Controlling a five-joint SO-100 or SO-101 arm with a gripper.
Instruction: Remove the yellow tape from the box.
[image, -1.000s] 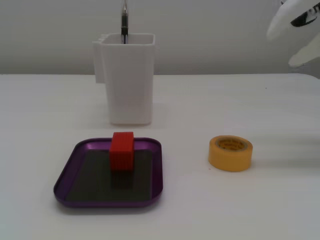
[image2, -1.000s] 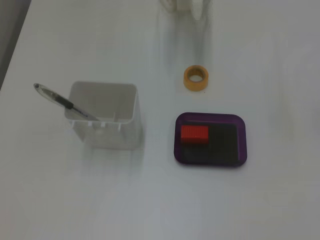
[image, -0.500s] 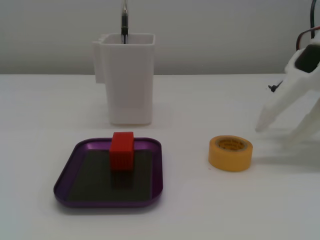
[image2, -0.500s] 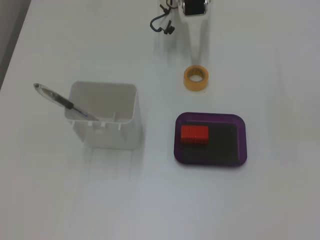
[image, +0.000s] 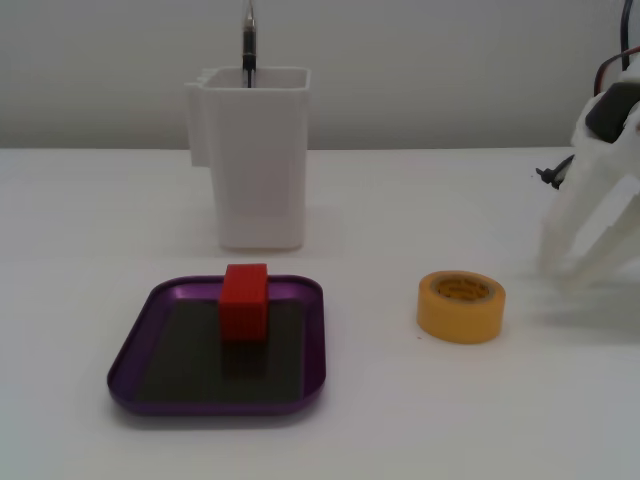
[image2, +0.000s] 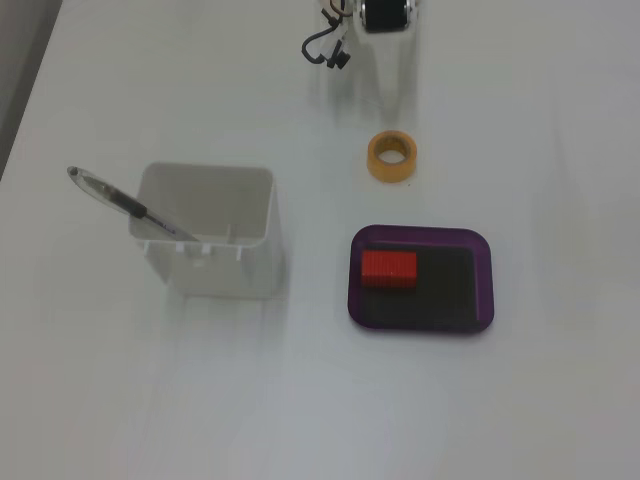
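A fixed view shows the yellow tape (image: 461, 306) lying outside the box (image: 312, 345), so the hand (image: 572, 268), fingers closed and empty, has nothing left to lift.

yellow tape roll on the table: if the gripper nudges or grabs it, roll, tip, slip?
The yellow tape lies flat on its side with the hollow centre up, so it will probably slide on the table rather than roll. It is low and wide, so tipping looks unlikely. Its smooth curved wall might slip between narrow fingers; gripping through the hole over one wall seems safer.
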